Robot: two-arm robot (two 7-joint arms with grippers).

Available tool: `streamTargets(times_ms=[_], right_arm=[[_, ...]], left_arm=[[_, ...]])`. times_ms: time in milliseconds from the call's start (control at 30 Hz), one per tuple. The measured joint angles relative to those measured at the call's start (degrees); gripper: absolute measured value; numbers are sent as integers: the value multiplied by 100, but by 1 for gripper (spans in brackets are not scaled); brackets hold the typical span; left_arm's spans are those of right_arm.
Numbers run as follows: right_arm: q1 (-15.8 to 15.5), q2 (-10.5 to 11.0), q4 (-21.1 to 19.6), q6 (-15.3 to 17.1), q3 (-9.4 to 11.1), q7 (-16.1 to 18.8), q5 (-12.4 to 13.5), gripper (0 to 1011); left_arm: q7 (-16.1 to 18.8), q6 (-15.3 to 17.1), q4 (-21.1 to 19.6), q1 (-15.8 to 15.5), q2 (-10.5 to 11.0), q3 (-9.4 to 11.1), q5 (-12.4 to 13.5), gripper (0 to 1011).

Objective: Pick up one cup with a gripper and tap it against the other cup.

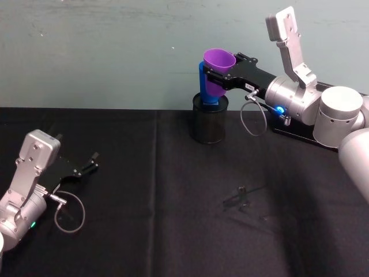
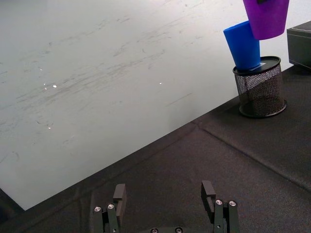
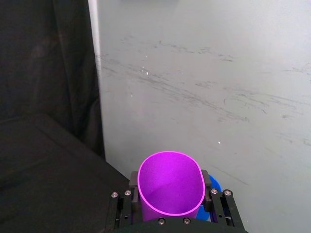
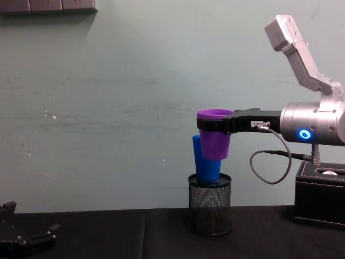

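Risk is that our right tool (image 4: 215, 125), clamped on the purple cup (image 4: 214, 141) just beside the blue cup (image 4: 204, 162) (loose on its upturned mesh holder (image 4: 210, 210)), taps hard and topples both; left tool (image 2: 164, 194) idles open at left

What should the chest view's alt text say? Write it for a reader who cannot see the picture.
The right gripper, reaching in from the right, holds a purple cup upright near its rim, overlapping the top of a blue cup that stands on an upturned black mesh pen holder on the black table. The left gripper sits low at the left edge.
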Motion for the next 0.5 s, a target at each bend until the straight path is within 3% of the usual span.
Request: streamTargets(times_ms=[500], right_arm=[[0,0,0,0,0,0,0,718]], left_arm=[[0,0,0,0,0,0,0,1011]])
